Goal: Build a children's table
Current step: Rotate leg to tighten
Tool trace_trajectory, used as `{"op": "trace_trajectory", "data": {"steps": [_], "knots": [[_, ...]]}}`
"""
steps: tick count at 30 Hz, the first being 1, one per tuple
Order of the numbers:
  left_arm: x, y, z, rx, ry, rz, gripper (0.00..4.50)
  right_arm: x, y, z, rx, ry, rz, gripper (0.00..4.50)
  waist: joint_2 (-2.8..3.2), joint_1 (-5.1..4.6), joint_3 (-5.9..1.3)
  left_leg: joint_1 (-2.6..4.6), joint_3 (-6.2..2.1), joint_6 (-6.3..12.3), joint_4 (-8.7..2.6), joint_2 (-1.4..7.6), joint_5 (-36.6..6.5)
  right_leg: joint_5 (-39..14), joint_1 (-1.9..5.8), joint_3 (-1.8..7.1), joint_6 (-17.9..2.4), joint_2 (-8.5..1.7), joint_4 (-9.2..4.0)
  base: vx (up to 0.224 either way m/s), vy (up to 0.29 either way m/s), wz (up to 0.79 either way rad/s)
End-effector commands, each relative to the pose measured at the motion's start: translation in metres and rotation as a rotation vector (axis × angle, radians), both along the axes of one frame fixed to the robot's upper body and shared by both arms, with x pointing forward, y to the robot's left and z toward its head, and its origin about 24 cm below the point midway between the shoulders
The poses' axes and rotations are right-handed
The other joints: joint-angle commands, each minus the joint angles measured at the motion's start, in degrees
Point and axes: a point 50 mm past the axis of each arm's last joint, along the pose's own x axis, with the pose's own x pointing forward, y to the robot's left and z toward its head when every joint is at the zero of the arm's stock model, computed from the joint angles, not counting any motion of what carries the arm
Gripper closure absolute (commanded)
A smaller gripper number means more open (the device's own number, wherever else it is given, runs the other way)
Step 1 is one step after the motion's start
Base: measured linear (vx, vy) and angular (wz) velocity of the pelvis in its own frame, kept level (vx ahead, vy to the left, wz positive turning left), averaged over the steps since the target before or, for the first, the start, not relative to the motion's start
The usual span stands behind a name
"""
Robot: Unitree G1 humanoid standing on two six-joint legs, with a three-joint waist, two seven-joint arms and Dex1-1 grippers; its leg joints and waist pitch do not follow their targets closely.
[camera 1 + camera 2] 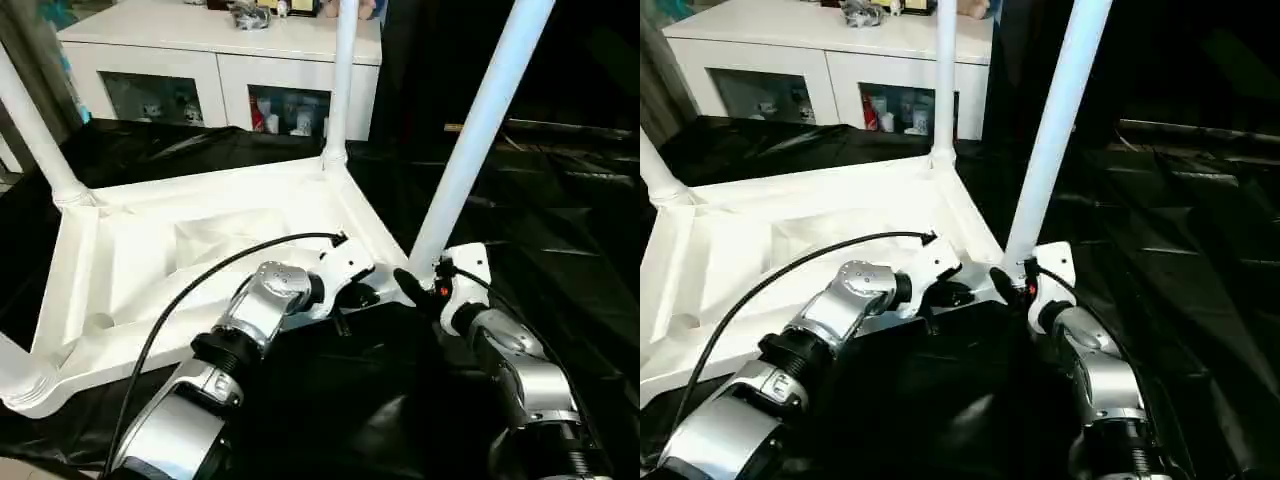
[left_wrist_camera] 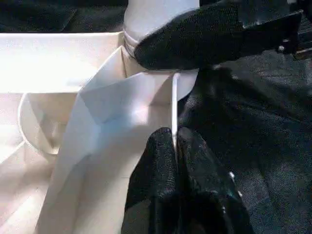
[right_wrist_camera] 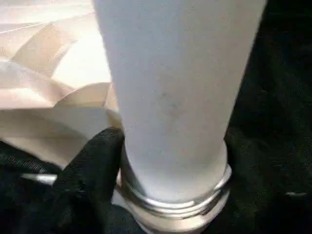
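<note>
Table leg [image 1: 478, 130] base between right pincer [image 1: 425, 283] fingers

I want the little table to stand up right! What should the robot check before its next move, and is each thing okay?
1. White plastic tabletop lying upside down on the black cloth: ok.
2. Left gripper shut on the tabletop's thin rim, to steady it: ok.
3. Right gripper around the base of the near white tube leg, a finger on each side: ok.
4. That leg standing straight in its corner socket: ok.
5. Leg pushed fully into the socket: cannot tell.
6. Far leg upright in its socket: ok.
</note>
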Motion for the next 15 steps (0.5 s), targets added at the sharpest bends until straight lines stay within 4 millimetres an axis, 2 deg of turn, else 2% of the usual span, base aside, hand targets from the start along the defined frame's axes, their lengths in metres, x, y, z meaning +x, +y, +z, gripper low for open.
{"op": "trace_trajectory", "data": {"steps": [1,2,4,6,8,10,11,13,15], "knots": [[-0.010,-0.002,-0.008,-0.035,0.044,-0.065,4.50,-0.007,0.032,0.006,0.031,-0.012,0.262,0.98,-0.86,0.22,-1.54,0.27,-1.45,1.21,-4.48,1.97,-20.3,-22.8,1.35,0.90,-7.8,-2.28,-5.05,0.000,0.000,0.00],[-0.012,0.007,-0.006,-0.060,0.051,-0.130,4.50,-0.012,0.022,0.009,-0.008,-0.024,0.356,0.98,-1.02,0.33,-1.56,0.09,-1.30,2.03,-4.40,2.02,-19.0,-20.9,1.52,0.97,-8.0,-2.24,-4.96,0.000,0.000,0.00],[-0.013,0.010,-0.005,-0.065,0.060,-0.145,4.50,-0.013,0.018,0.009,-0.022,-0.028,0.374,0.98,-1.00,0.35,-1.56,0.03,-1.16,2.55,-4.30,2.02,-18.1,-19.7,1.49,1.07,-8.5,-2.29,-4.80,0.000,0.000,0.00],[-0.018,0.019,-0.003,-0.093,0.088,-0.227,4.50,-0.016,0.007,0.012,-0.041,-0.033,0.434,0.98,-0.98,0.48,-1.68,0.02,-1.12,2.86,-4.19,2.06,-17.0,-19.7,1.56,1.03,-9.1,-2.49,-4.69,0.000,0.000,0.00],[-0.022,0.028,-0.001,-0.114,0.120,-0.278,4.50,-0.020,-0.004,0.016,-0.044,-0.033,0.489,0.98,-1.09,0.82,-1.75,0.25,-0.89,3.82,-3.99,2.31,-14.8,-15.0,1.63,1.07,-11.1,-2.39,-4.15,0.000,0.000,0.00],[-0.024,0.033,-0.001,-0.113,0.141,-0.292,4.50,-0.024,-0.009,0.018,-0.043,-0.026,0.525,0.98,-1.05,0.93,-1.77,0.05,-0.86,4.69,-3.93,2.39,-13.3,-12.1,1.83,1.03,-12.0,-2.29,-3.68,0.000,0.000,0.00],[-0.026,0.038,-0.001,-0.107,0.162,-0.307,4.50,-0.027,-0.014,0.019,-0.046,-0.017,0.563,0.98,-1.11,1.15,-1.82,0.27,-0.70,5.19,-3.74,2.42,-12.4,-10.3,1.67,1.03,-12.8,-2.22,-3.55,0.000,0.000,0.00],[-0.027,0.043,-0.001,-0.101,0.181,-0.319,4.50,-0.030,-0.018,0.020,-0.050,-0.009,0.597,0.98,-1.07,1.50,-1.84,0.08,-0.71,5.67,-3.67,2.41,-10.8,-7.9,2.03,0.98,-13.5,-2.24,-3.10,0.000,0.000,0.00],[-0.028,0.046,-0.002,-0.100,0.191,-0.326,4.50,-0.032,-0.021,0.021,-0.046,-0.005,0.617,0.98,-1.02,1.66,-1.84,0.30,-0.62,6.17,-3.54,2.43,-10.0,-6.3,1.96,1.00,-14.2,-2.27,-2.95,0.000,0.000,0.00]]}}
